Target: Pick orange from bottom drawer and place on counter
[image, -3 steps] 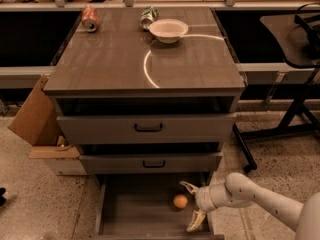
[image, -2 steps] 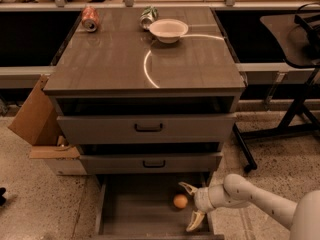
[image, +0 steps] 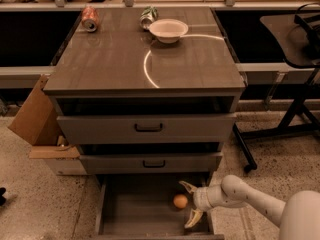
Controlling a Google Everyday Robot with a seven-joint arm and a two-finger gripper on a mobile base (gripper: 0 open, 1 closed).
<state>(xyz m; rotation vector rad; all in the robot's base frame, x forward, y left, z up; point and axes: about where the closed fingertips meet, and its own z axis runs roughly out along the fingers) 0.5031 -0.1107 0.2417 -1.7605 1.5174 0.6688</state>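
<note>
The orange (image: 180, 201) lies on the floor of the open bottom drawer (image: 135, 211), right of its middle. My gripper (image: 190, 202) is inside the drawer at its right side, open, with one yellowish finger behind the orange and the other in front, just right of the fruit. The white arm reaches in from the lower right. The counter (image: 120, 59) is the glossy grey-brown top of the cabinet, with a curved bright reflection.
A white bowl (image: 168, 30), a red soda can (image: 90, 19) and a green can (image: 148, 16) are at the back of the counter. A cardboard box (image: 35, 119) leans left of the cabinet. A black chair base (image: 280, 129) stands on the right.
My gripper has moved slightly left towards the orange, its fingers still spread. The orange has not moved.
</note>
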